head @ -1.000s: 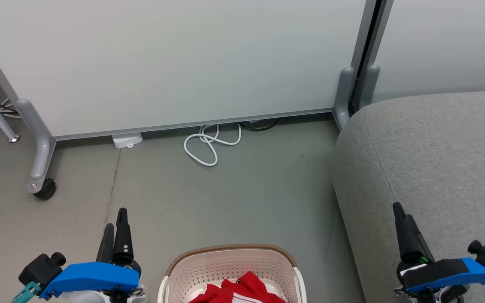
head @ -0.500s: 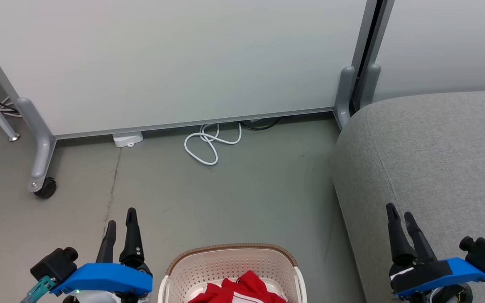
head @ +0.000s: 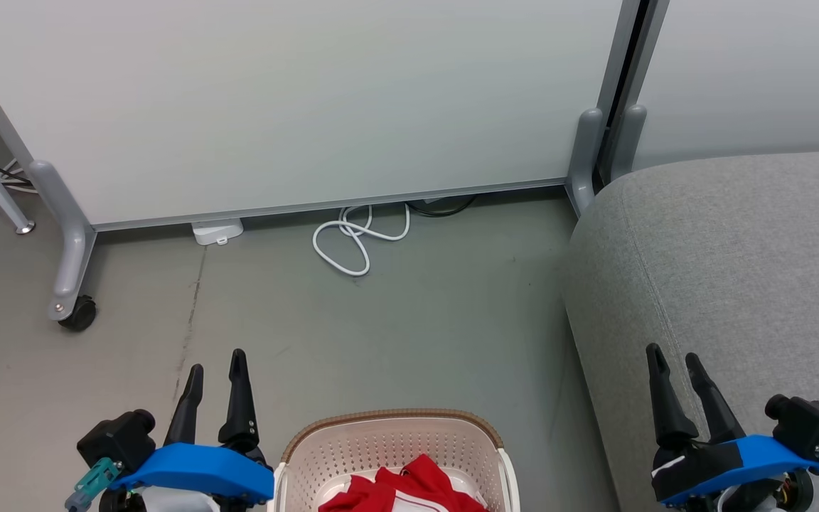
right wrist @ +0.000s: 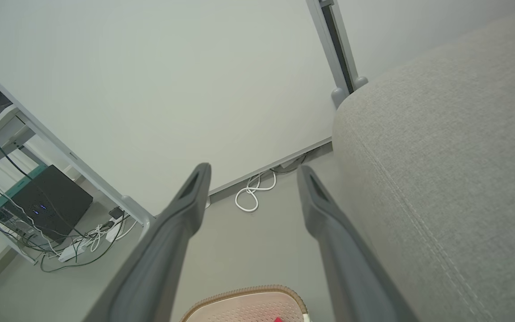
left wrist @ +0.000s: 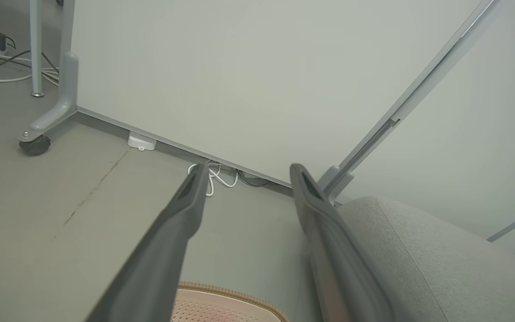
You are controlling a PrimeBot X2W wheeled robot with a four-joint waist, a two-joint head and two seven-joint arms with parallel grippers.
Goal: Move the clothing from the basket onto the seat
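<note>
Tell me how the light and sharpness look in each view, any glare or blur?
Head view: soft even light, no glare, sharp down to the white cable on the floor. Left wrist view: the left tool looms large and slightly soft near the lens; the scene sits tilted. Right wrist view: the right tool is equally soft, the seat weave crisp.

One basket (head: 395,414), one seat (head: 736,249)

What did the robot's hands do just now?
Both slid a little toward the basket: the left gripper rightward, the right gripper leftward, each turning so its two open fingers show side by side. Nothing was grabbed. The red clothing stayed in the basket, and the seat has nothing on it.
</note>
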